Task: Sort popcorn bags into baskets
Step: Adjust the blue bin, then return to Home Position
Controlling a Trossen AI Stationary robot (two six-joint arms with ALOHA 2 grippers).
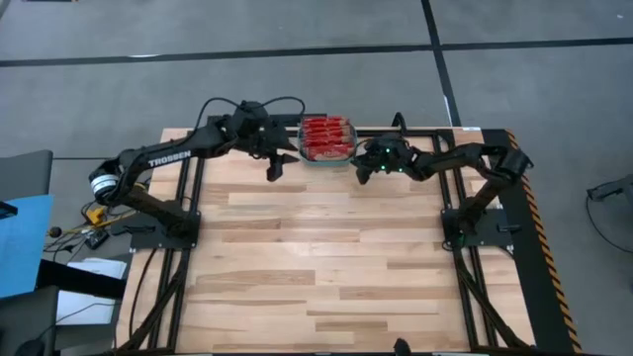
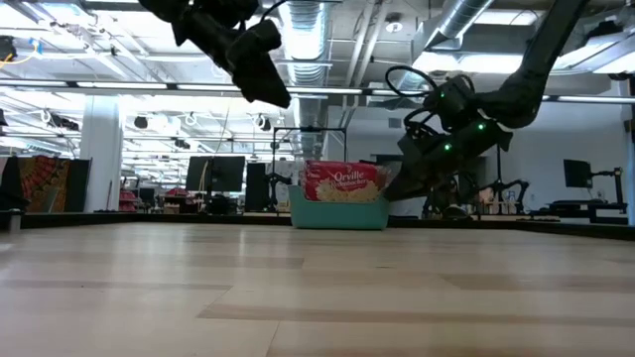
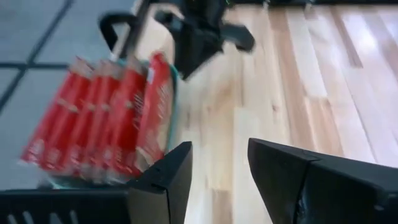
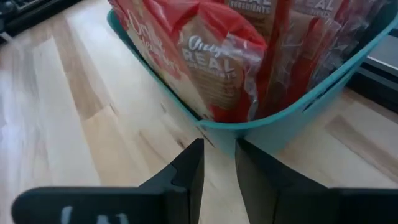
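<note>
Popcorn bags (image 1: 327, 137): flat red glossy plastic packets with pale yellow-white printed panels, standing on edge in a tight row inside the basket; crinkled film shows in the right wrist view (image 4: 217, 62).
Basket (image 1: 327, 158): small teal plastic bin with rounded corners and a smooth rim, at the upper centre of the high view, on the far edge of the table; its wall shows in the low view (image 2: 337, 215) at mid-frame.
Table (image 1: 326, 267): pale wooden planks with visible grain, dark metal frame along its sides; most of it shows in the lower half of the high view.
Left gripper (image 1: 276, 166): dark, fingers apart and holding nothing, raised above the table just left of the basket in the high view; at the upper left of the low view (image 2: 260, 61).
Right gripper (image 1: 362, 170): dark with green lights on its wrist, fingers a narrow gap apart and holding nothing, just right of the basket in the high view; its tips sit close against the basket's wall in the right wrist view (image 4: 219, 163).
Bags relative to grippers: the packed basket lies between the two grippers, nearer the right one.
Surroundings: grey floor around the table; a large room with ceiling ducts behind it in the low view.
</note>
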